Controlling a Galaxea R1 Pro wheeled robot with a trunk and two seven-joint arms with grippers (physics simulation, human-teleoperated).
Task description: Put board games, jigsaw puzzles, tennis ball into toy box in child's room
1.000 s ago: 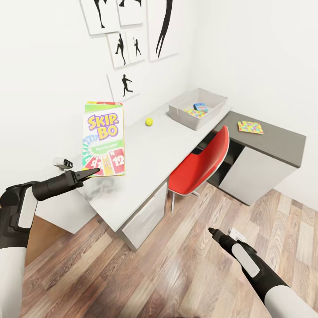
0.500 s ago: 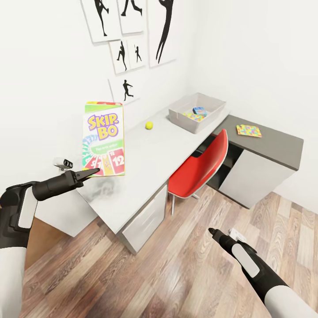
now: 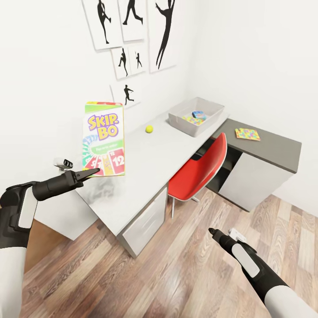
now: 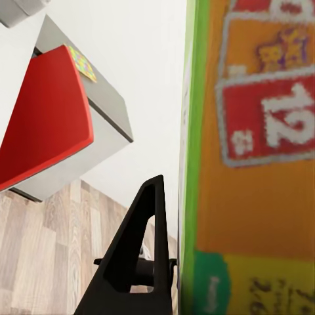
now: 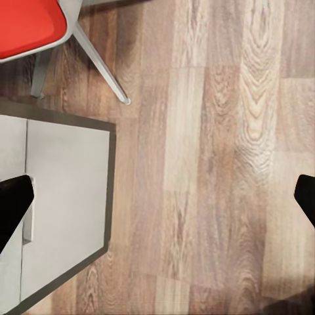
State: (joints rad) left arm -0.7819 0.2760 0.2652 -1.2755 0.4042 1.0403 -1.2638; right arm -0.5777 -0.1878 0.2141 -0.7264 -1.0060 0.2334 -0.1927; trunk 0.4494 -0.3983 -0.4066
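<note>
We hold the Skip-Bo board game (image 3: 104, 138) upright in the left end effector (image 3: 92, 171), which is clamped on the box's lower edge; in the left wrist view one black finger (image 4: 141, 256) lies flat against the box's green side. The box hangs above the near end of the bench (image 3: 145, 163), clear of its pale grey top.

The right end effector (image 3: 212, 231) hangs low over the wood floor (image 3: 176, 274), well apart from the bench. In the right wrist view its two fingertips (image 5: 13, 203) sit at opposite edges of the frame, so we read it as spread wide with nothing between them.

On the bench top, the tennis ball (image 3: 149, 129) lies between the held box and the toy box (image 3: 196, 115). The toy box stands at the far corner and contains a multicoloured jigsaw puzzle (image 3: 192, 118) and a small blue board game (image 3: 199, 114). A second jigsaw puzzle (image 3: 247, 134) lies flat on the lower dark-grey section. A red chair (image 3: 198, 167) is tucked against the bench.
</note>
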